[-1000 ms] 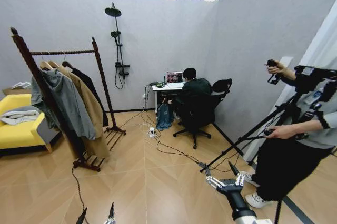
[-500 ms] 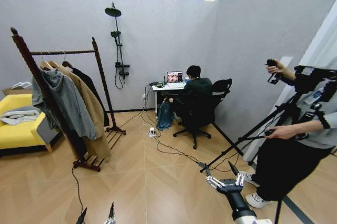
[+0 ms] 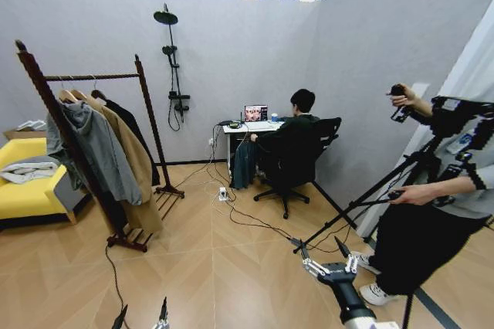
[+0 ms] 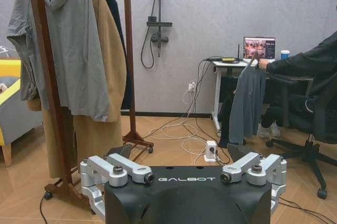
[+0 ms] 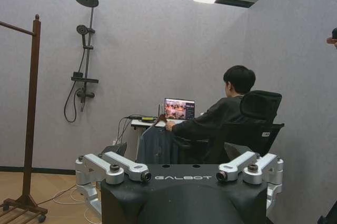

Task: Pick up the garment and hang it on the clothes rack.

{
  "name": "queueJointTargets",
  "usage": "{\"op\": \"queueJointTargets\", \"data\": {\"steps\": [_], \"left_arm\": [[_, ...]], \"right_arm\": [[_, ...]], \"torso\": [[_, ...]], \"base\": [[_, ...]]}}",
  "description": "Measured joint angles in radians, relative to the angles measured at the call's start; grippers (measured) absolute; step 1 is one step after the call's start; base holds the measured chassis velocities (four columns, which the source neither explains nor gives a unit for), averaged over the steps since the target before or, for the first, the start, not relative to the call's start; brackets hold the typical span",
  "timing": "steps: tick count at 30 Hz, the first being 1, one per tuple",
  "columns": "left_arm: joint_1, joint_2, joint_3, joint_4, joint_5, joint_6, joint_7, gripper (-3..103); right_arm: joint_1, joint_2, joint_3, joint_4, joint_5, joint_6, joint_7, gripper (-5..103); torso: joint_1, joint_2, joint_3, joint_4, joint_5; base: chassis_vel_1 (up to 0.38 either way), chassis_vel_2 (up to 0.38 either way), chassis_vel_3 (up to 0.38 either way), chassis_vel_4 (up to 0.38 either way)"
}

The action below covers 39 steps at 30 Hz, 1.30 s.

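Note:
The garment [image 3: 243,162], a dark teal-blue top on a wooden hanger, hangs beside the small desk at the back wall, and the seated person's hand is at its hanger. It also appears in the left wrist view [image 4: 247,103] and the right wrist view [image 5: 154,146]. The clothes rack [image 3: 93,76] stands at the left on the wooden floor, carrying a grey hooded jacket [image 3: 96,150] and a tan coat [image 3: 133,155]. My left gripper [image 3: 142,316] is low at the bottom edge, open and empty. My right gripper [image 3: 322,251] is open and empty at lower right, far from the garment.
A black shower stand [image 3: 171,66] stands against the back wall. Cables and a power strip [image 3: 223,193] trail across the floor. A yellow sofa [image 3: 23,190] sits far left. A tripod [image 3: 363,205] and a standing person with a camera occupy the right side.
The seated person has straightened up and shifted right on the chair. The garment now hangs out full length by the desk. Neither gripper has moved.

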Motion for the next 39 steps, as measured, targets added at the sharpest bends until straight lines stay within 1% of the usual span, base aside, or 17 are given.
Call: {"op": "queueJointTargets", "data": {"steps": [9,16,27,29,30,31,34,37,39], "left_arm": [[0.000,0.000,0.000,0.000,0.000,0.000,0.000,100],[0.000,0.000,0.000,0.000,0.000,0.000,0.000,100],[0.000,0.000,0.000,0.000,0.000,0.000,0.000,100],[0.000,0.000,0.000,0.000,0.000,0.000,0.000,100],[0.000,0.000,0.000,0.000,0.000,0.000,0.000,100],[0.000,0.000,0.000,0.000,0.000,0.000,0.000,100],[0.000,0.000,0.000,0.000,0.000,0.000,0.000,100],[0.000,0.000,0.000,0.000,0.000,0.000,0.000,100],[0.000,0.000,0.000,0.000,0.000,0.000,0.000,100]], "right_arm": [[0.000,0.000,0.000,0.000,0.000,0.000,0.000,100],[0.000,0.000,0.000,0.000,0.000,0.000,0.000,100],[0.000,0.000,0.000,0.000,0.000,0.000,0.000,100],[0.000,0.000,0.000,0.000,0.000,0.000,0.000,100],[0.000,0.000,0.000,0.000,0.000,0.000,0.000,100],[0.000,0.000,0.000,0.000,0.000,0.000,0.000,100],[0.000,0.000,0.000,0.000,0.000,0.000,0.000,100],[0.000,0.000,0.000,0.000,0.000,0.000,0.000,100],[0.000,0.000,0.000,0.000,0.000,0.000,0.000,100]], "torso": [[0.000,0.000,0.000,0.0000,0.0000],[0.000,0.000,0.000,-0.0001,-0.0001],[0.000,0.000,0.000,0.0001,0.0000],[0.000,0.000,0.000,-0.0001,-0.0003],[0.000,0.000,0.000,-0.0003,0.0001],[0.000,0.000,0.000,0.0002,0.0003],[0.000,0.000,0.000,0.0000,-0.0003],[0.000,0.000,0.000,0.0001,0.0003],[0.000,0.000,0.000,-0.0002,-0.0005]], "base": [[0.000,0.000,0.000,0.000],[-0.098,0.079,0.089,-0.085],[-0.159,0.162,0.177,-0.166],[-0.177,0.183,0.181,-0.193],[-0.177,0.200,0.185,-0.193],[-0.210,0.200,0.191,-0.193],[-0.198,0.173,0.190,-0.181],[-0.212,0.202,0.207,-0.211],[-0.236,0.228,0.248,-0.242]]}}
